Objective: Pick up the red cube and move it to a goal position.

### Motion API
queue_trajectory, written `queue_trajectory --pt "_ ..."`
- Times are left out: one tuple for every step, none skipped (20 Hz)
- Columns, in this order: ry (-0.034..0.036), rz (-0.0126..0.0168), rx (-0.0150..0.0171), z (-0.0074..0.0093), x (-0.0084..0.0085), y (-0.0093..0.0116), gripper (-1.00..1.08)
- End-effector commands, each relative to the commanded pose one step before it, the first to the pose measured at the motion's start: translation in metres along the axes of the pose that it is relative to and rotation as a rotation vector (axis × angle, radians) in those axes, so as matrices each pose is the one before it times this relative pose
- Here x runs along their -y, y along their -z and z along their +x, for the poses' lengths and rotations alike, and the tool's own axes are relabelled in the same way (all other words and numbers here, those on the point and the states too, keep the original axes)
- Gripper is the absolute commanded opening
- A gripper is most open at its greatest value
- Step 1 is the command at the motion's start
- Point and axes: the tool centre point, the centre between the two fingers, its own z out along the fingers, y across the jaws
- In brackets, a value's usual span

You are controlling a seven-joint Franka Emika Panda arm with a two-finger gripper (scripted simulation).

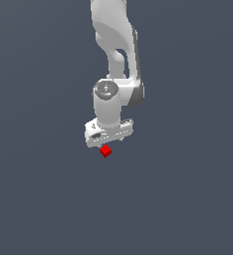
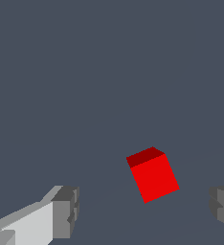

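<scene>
While no writing is showing, one red cube is lying between wide-open fingers, gripper holding nothing.

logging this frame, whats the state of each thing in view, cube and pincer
red cube: free, not gripped, lying between the two fingers with a gap on each side, turned at an angle to them
pincer: open, fingers spread wide either side of the cube, holding nothing
</scene>
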Motion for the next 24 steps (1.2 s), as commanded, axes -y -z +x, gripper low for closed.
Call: queue_trajectory --pt "0.06611 0.00124 0.00162 -0.00316 -0.00345 -0.01369 1.00" --pt "0.02624 0.00041 0.00079 -0.00123 -0.00143 -0.00550 1.00" --pt "0.02643 0.00040 0.00081 -0.00123 -0.00145 -0.00555 1.00" --pt "0.02589 0.00037 0.00080 -0.00120 -0.00144 -0.00544 1.00" --pt "0.02470 0.00034 0.00077 -0.00114 -0.00138 -0.00519 1.00" --pt "0.02348 0.00031 0.00074 -0.00108 -0.00132 -0.00494 1.00" --pt "0.02229 0.00027 0.00072 -0.00101 -0.00127 -0.00469 1.00" --pt "0.02106 0.00022 0.00070 -0.00095 -0.00122 -0.00443 1.00" --pt "0.01981 0.00018 0.00069 -0.00088 -0.00117 -0.00417 1.00" --pt "0.01856 0.00014 0.00067 -0.00081 -0.00111 -0.00391 1.00" --pt "0.01728 0.00011 0.00064 -0.00075 -0.00105 -0.00364 1.00" --pt "0.01598 0.00009 0.00060 -0.00069 -0.00098 -0.00337 1.00" --pt "0.01460 0.00007 0.00056 -0.00064 -0.00091 -0.00308 1.00" --pt "0.01324 0.00005 0.00052 -0.00057 -0.00083 -0.00279 1.00" --pt "0.01183 0.00003 0.00048 -0.00050 -0.00075 -0.00250 1.00" --pt "0.01042 0.00000 0.00044 -0.00043 -0.00068 -0.00220 1.00" --pt "0.00899 -0.00002 0.00041 -0.00036 -0.00061 -0.00189 1.00" --pt "0.00755 -0.00005 0.00038 -0.00029 -0.00054 -0.00159 1.00" --pt "0.00613 -0.00007 0.00034 -0.00022 -0.00047 -0.00128 1.00" --pt "0.00472 -0.00010 0.00031 -0.00014 -0.00038 -0.00098 1.00" --pt "0.00330 -0.00011 0.00026 -0.00007 -0.00030 -0.00068 1.00" --pt "0.00182 -0.00009 0.00018 -0.00006 -0.00024 -0.00038 1.00" --pt "0.00068 -0.00005 0.00008 0.00005 -0.00002 -0.00012 1.00" --pt "0.00000 0.00000 0.00000 0.00000 0.00000 0.00000 -1.00"
